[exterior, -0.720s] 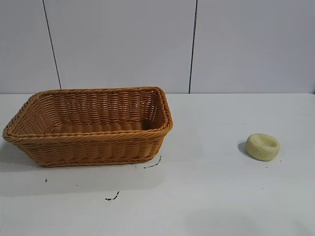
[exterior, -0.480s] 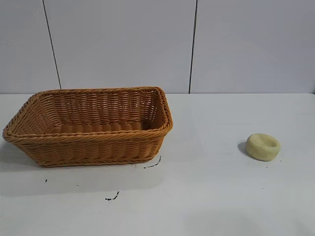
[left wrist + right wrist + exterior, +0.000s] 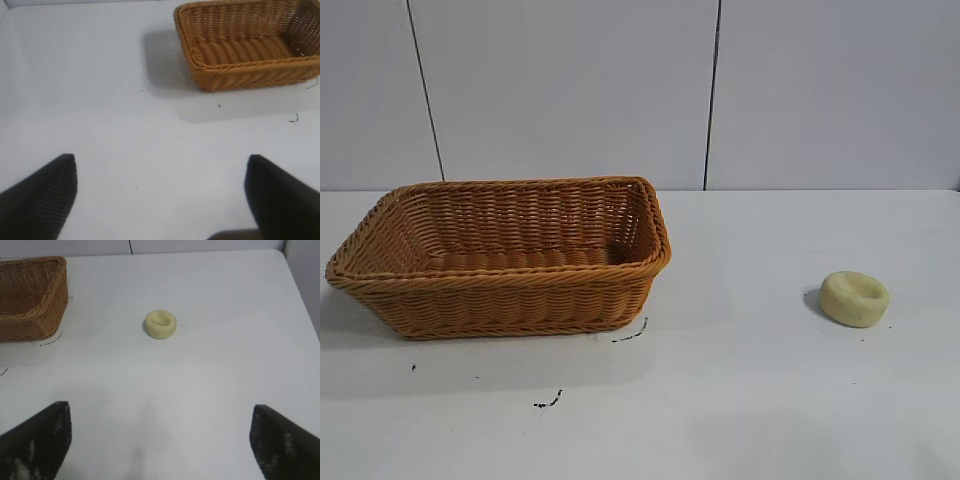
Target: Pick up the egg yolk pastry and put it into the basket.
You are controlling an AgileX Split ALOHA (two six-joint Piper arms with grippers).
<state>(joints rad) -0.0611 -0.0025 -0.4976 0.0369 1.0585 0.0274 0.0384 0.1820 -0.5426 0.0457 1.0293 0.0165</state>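
The pastry (image 3: 854, 298) sits on the white tabletop (image 3: 750, 400), well in from the right edge. It is a small, pale yellow round with a dent in its top. Nothing touches it.

The basket (image 3: 500, 300) stands on the left side of the tabletop, well apart from the pastry. It is big, brown and woven, with sloping sides and a braided rim. Nothing can be seen inside it. A few small black marks (image 3: 630, 336) lie on the tabletop just in front of the basket.

No arm shows in the outside view. The left gripper (image 3: 160, 197) hangs above the bare tabletop, and the basket (image 3: 250, 45) is far ahead of it. Its two dark fingers (image 3: 42, 195) are spread wide and hold nothing.

The right gripper (image 3: 160, 440) also hangs above the tabletop. The pastry (image 3: 161, 324) lies ahead of it, in line with the gap between its fingers (image 3: 285, 440). Those fingers are spread wide too, with nothing in them.
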